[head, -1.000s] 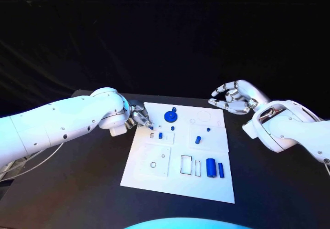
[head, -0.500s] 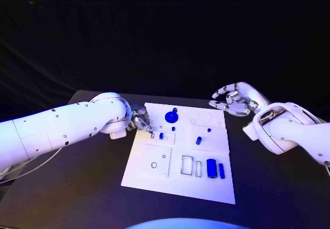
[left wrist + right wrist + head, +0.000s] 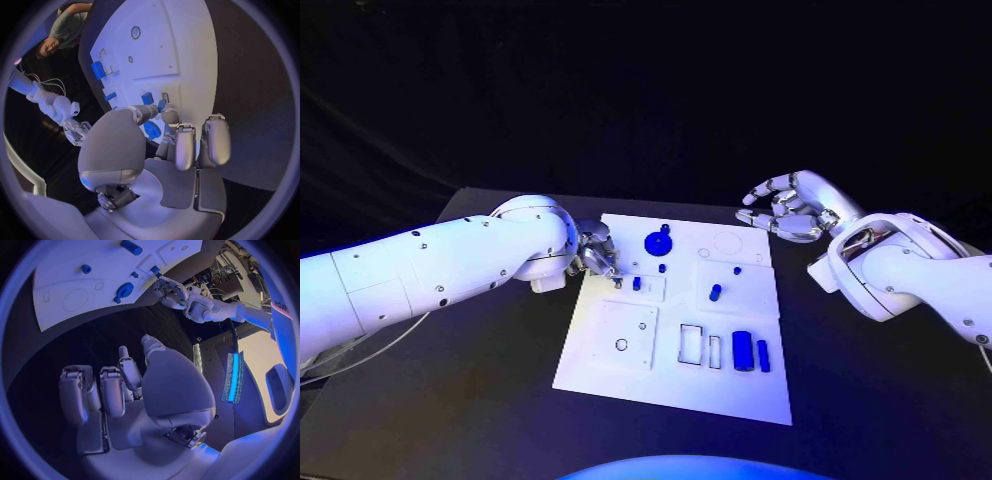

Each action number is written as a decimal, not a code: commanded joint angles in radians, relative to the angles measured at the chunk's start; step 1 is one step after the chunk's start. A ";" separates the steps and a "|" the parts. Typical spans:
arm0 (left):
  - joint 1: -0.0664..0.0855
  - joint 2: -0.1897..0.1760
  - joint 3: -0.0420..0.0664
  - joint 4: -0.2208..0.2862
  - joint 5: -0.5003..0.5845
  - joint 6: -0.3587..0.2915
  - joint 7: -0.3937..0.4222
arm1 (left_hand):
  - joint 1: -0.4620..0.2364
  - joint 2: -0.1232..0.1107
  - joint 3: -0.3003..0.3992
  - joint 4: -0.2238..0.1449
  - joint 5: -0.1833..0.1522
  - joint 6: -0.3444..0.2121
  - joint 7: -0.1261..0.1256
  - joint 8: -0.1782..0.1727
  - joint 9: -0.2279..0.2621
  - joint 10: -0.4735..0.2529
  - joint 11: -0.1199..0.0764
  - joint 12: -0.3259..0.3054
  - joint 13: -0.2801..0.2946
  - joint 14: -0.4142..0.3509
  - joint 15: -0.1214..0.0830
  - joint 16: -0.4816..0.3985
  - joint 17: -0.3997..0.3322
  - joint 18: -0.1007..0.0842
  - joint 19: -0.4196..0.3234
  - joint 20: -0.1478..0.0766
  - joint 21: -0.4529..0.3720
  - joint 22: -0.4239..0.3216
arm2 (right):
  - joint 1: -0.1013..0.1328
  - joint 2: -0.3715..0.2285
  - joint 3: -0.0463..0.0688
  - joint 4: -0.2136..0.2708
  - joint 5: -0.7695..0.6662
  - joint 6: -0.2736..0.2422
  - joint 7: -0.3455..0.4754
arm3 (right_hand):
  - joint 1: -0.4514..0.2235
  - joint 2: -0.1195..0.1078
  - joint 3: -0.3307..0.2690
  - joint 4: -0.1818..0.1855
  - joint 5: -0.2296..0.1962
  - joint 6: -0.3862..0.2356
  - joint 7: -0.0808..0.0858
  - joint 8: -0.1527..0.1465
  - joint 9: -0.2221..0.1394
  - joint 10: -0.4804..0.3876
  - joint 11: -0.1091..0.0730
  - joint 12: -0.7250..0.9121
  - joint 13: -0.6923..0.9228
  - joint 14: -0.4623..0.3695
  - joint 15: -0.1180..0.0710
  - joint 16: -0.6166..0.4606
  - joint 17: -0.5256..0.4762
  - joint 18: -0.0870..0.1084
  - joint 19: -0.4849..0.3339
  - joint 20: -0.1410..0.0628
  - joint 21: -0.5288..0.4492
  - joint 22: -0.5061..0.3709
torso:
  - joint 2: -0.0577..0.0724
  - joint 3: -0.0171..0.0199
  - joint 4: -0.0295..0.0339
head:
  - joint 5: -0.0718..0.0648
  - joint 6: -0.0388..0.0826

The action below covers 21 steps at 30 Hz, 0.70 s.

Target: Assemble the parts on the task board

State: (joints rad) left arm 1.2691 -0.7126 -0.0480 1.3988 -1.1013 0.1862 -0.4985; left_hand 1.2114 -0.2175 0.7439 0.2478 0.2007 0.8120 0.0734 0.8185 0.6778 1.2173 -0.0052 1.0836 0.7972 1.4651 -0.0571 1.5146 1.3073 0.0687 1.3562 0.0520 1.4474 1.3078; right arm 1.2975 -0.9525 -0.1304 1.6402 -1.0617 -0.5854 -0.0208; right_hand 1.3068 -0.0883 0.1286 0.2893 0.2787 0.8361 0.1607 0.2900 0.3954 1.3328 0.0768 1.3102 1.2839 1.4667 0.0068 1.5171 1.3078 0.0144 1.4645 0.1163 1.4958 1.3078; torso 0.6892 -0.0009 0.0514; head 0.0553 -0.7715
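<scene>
Parts are seen scattered over the board [image 3: 733, 385], which lies flat mid-table [image 3: 444, 400]: a round blue disc [image 3: 658, 241] near the far edge, a small peg [image 3: 715, 293] at the centre, and two blocks lying flat toward the near right side. The left hand [image 3: 596, 252] is lowered at the board's far left edge, fingertips [image 3: 164, 111] brought together just beside a small blue piece [image 3: 147, 98]; whether anything is pinched cannot be told. The disc is seen just beyond those fingers. The right hand [image 3: 788, 207] is held in the air off the board's far right corner, fingers loosely curled and apart, nothing grasped, well away from every part.
</scene>
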 commanded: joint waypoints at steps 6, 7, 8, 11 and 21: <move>-0.002 0.007 0.000 -0.003 -0.010 0.032 0.002 | -0.009 0.002 0.195 -0.202 0.002 0.005 -0.001 0.007 -0.001 0.007 0.000 0.003 0.000 0.078 -0.005 0.004 0.164 -0.004 0.002 0.001 0.003 0.012 | -0.001 0.002 0.000 0.000 -0.014 0.008 -0.005 | -0.007 0.005 0.007 0.001 0.008 0.005 -0.003 0.005 -0.001 -0.002 -0.002 -0.003 -0.001 0.069 -0.004 -0.005 0.114 0.009 0.051 -0.006 -0.004 0.203 | 0.000 -0.0009 0.0003 | 0.000 -0.003; -0.002 0.008 0.000 -0.003 -0.010 0.033 0.002 | -0.009 0.002 0.195 -0.202 0.002 0.005 -0.001 0.007 -0.001 0.007 0.000 0.003 0.000 0.078 -0.005 0.004 0.164 -0.004 0.002 0.001 0.003 0.012 | -0.001 0.002 0.000 0.000 -0.014 0.008 -0.005 | -0.007 0.005 0.007 0.001 0.008 0.005 -0.003 0.005 -0.001 -0.002 -0.002 -0.003 -0.001 0.069 -0.004 -0.005 0.114 0.009 0.051 -0.006 -0.004 0.203 | 0.000 -0.0007 0.0007 | -0.001 -0.003; -0.002 0.008 0.000 -0.003 -0.010 0.033 0.001 | -0.009 0.002 0.195 -0.202 0.002 0.005 -0.001 0.007 -0.001 0.007 0.000 0.003 -0.001 0.079 -0.005 0.004 0.166 -0.004 0.003 0.001 0.004 0.012 | -0.001 0.002 0.000 0.000 -0.014 0.008 -0.004 | -0.007 0.005 0.007 0.001 0.008 0.005 -0.003 0.005 -0.001 -0.002 -0.002 -0.003 -0.001 0.069 -0.004 -0.005 0.114 0.009 0.051 -0.006 -0.004 0.203 | 0.000 -0.0006 0.0007 | -0.001 -0.003; -0.002 0.011 0.000 -0.004 -0.010 0.034 0.000 | -0.009 0.002 0.195 -0.202 0.002 0.005 -0.001 0.007 -0.001 0.007 0.000 0.003 -0.001 0.079 -0.005 0.004 0.166 -0.004 0.003 0.001 0.004 0.012 | -0.001 0.003 0.000 -0.001 -0.014 0.008 -0.004 | -0.007 0.005 0.007 0.001 0.008 0.005 -0.003 0.005 -0.001 -0.002 -0.002 -0.003 -0.001 0.069 -0.004 -0.005 0.114 0.009 0.051 -0.006 -0.004 0.203 | 0.000 -0.0008 0.0011 | -0.002 -0.005; -0.002 0.012 0.000 -0.005 -0.010 0.040 -0.001 | -0.010 0.002 0.196 -0.203 0.002 0.005 -0.002 0.007 -0.001 0.009 0.000 0.005 0.002 0.079 -0.005 0.006 0.169 -0.004 0.002 0.001 0.003 0.011 | -0.002 0.003 0.000 -0.001 -0.014 0.009 -0.003 | -0.007 0.005 0.007 0.001 0.008 0.005 -0.003 0.005 -0.001 -0.002 -0.002 -0.003 -0.001 0.069 -0.004 -0.005 0.114 0.009 0.051 -0.006 -0.004 0.203 | 0.001 -0.0009 -0.0007 | 0.001 -0.006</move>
State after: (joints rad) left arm 1.2683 -0.7027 -0.0482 1.3928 -1.1080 0.2080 -0.5014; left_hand 1.1994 -0.2293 0.8003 0.1915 0.1967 0.8131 0.0752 0.8230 0.6735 1.2173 -0.0049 1.0835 0.7985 1.4650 -0.0571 1.5149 1.3073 0.0688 1.3562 0.0520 1.4473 1.3076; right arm 1.2963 -0.9496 -0.1304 1.6388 -1.0633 -0.5853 -0.0233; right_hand 1.3068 -0.0883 0.1285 0.2894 0.2847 0.8361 0.1607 0.2900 0.3954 1.3328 0.0768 1.3102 1.2839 1.4666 0.0068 1.5171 1.3076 0.0143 1.4645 0.1164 1.4958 1.3075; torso 0.6893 -0.0017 0.0513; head 0.0560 -0.7769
